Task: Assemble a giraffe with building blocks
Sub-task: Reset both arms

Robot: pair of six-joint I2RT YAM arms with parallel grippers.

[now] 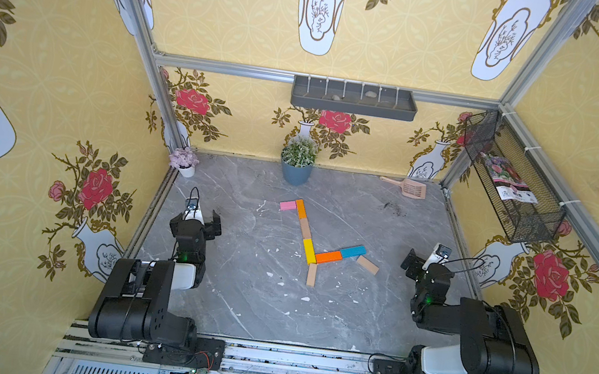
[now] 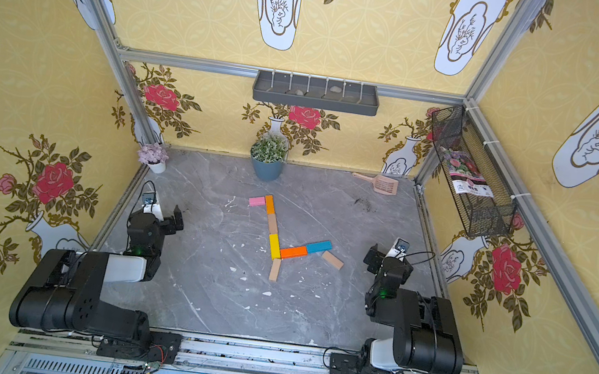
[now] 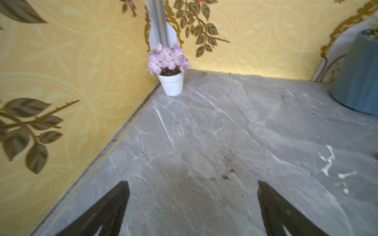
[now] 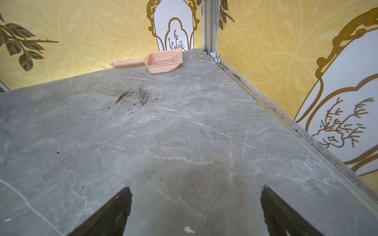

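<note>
The giraffe, a flat figure of smooth painted wooden bars, lies mid-counter. Its pink head points toward the left wall, and one tan bar sits angled just beside the blue bar. The left hand and right hand hang well apart from it at either side, both spread wide and empty. Along the back of the grey, marble-veined surface stand a blue pot of greenery, a small white pot of lilac flowers and a slotted peach scoop.
</note>
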